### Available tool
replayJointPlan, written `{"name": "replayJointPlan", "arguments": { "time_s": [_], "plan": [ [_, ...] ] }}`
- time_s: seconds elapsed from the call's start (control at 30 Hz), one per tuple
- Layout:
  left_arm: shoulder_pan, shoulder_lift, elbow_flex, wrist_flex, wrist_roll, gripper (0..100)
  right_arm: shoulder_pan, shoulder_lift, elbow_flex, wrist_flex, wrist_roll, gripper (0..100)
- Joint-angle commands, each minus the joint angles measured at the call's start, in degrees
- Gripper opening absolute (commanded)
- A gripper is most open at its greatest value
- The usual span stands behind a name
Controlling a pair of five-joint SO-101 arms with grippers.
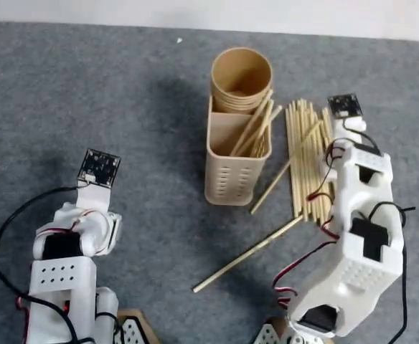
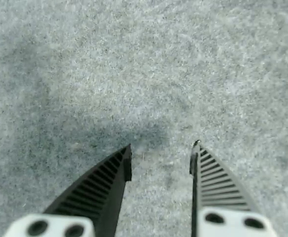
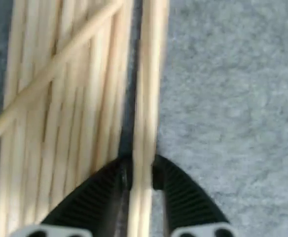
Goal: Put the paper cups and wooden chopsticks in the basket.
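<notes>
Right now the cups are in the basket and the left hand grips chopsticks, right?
No, the right hand grips the chopsticks, as the right wrist view shows; the left hand is open. The cups are in the basket.

Grey carpeted table [image 1: 87, 86] carried the basket [image 1: 232, 179], a pile of wooden chopsticks [image 1: 304, 147] and two stray chopsticks [image 1: 245, 256].
</notes>
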Motion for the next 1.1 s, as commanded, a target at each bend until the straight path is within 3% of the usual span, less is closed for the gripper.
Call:
{"name": "replayJointPlan", "arguments": {
  "time_s": [0.0, 0.2, 0.47, 0.73, 1.07],
  "plan": [
    [0.7, -0.7, -0.1, -0.7, -0.4, 20, 1.2, -0.3, -0.4, 0.7, 0.3, 0.7],
    [0.7, -0.7, -0.1, -0.8, -0.4, 20, 3.5, -5.4, -1.8, 0.7, -6.9, 0.5],
    [0.7, -0.7, 0.0, -0.8, -0.4, 20, 0.2, -32.9, -1.5, 0.7, -17.7, 0.5],
    [0.7, -0.7, 0.0, -0.8, -0.4, 20, -12.2, -54.2, -1.4, 1.1, -26.1, 0.5],
    [0.7, -0.7, 0.0, -0.9, -0.4, 20, -29.0, -62.6, -0.8, -12.7, -34.5, 0.5]
  ]
}}
